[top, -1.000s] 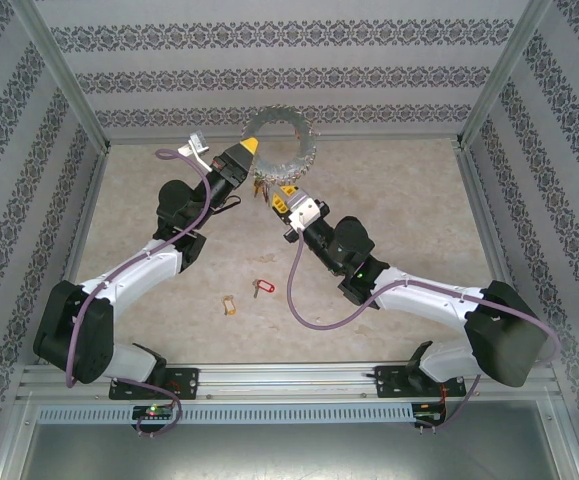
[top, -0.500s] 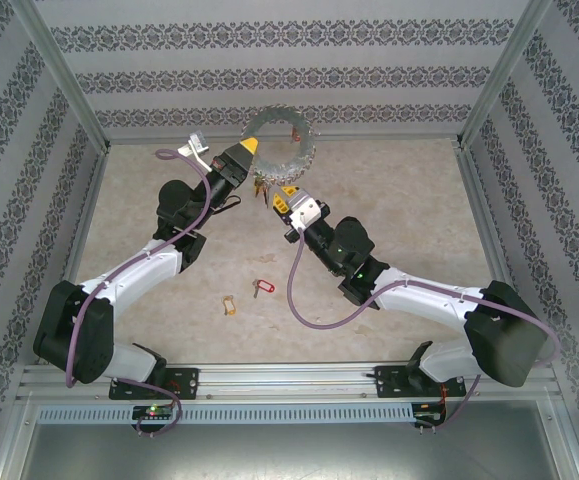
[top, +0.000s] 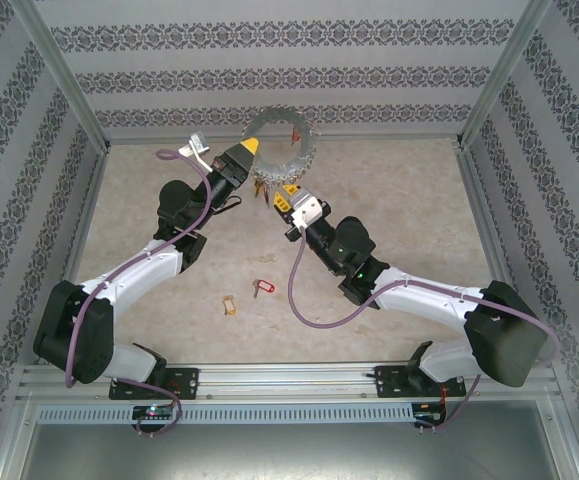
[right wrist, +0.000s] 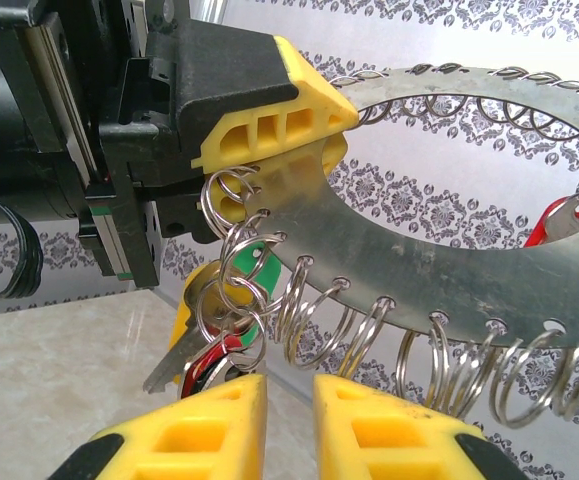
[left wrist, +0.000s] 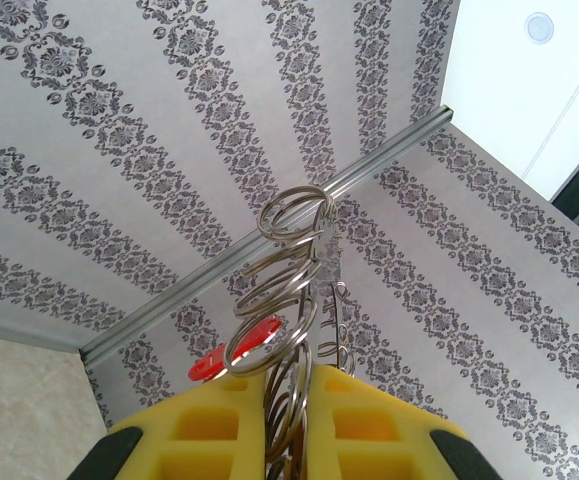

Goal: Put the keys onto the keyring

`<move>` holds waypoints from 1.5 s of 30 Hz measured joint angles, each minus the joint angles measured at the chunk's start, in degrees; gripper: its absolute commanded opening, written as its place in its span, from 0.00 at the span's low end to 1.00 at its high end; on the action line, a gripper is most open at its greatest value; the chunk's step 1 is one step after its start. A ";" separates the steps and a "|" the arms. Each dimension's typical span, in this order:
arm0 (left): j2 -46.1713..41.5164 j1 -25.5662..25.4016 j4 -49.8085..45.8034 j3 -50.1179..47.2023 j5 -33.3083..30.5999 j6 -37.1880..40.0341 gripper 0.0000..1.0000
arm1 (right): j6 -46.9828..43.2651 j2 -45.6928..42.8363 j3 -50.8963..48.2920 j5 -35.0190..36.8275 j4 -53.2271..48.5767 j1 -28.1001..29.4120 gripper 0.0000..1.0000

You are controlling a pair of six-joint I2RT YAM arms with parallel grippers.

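From above, the keyring (top: 304,155) is being held up over the far side of the desk (top: 419,210). It is being squeezed tight at its edge by the left gripper (top: 249,150). The right gripper (top: 282,193) is being pointed at the ring's lower side, just beside it. Two keys are lying on the desk, well apart from the ring; others are hanging on it. The red-tag key (top: 262,287) and the tan-tag key (top: 230,305) are near each other, between the two arms.

From the left wrist, the left gripper (left wrist: 287,400) is seen clenched on the keyring's thin edge, with little wire loops (left wrist: 289,215) sticking up.

From the right wrist, the right gripper (right wrist: 289,430) is seen a little bit open, with nothing between its fingers. Little loops and a green tag (right wrist: 249,270) are hanging just above it.

It looks like a loop is being picked out. To do this well, the ring should be gripped steady and one loop chosen. A loose key should then be pinched by its tag, leaving its hole free.
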 measured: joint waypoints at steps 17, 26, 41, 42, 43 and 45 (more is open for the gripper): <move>0.00 -0.37 -0.02 0.00 -1.25 0.00 0.00 | 0.87 0.02 0.20 0.04 0.35 1.31 0.20; 0.00 -0.37 -0.02 0.00 -1.44 0.00 0.00 | 0.55 0.02 -0.04 0.92 0.59 1.68 0.21; 0.00 -0.37 -0.04 0.00 -1.46 0.00 0.00 | -0.66 0.02 0.17 2.14 0.74 1.11 0.23; 0.00 -0.37 -0.02 0.00 -1.46 0.00 0.00 | -0.68 0.02 0.26 2.14 0.74 1.01 0.23; 0.00 -0.37 -0.02 0.00 -1.51 0.00 0.00 | -0.66 0.02 0.39 2.14 0.74 0.81 0.23; 0.00 -0.37 -0.02 0.00 -1.75 0.00 0.00 | -0.66 0.02 0.61 2.14 0.72 0.76 0.23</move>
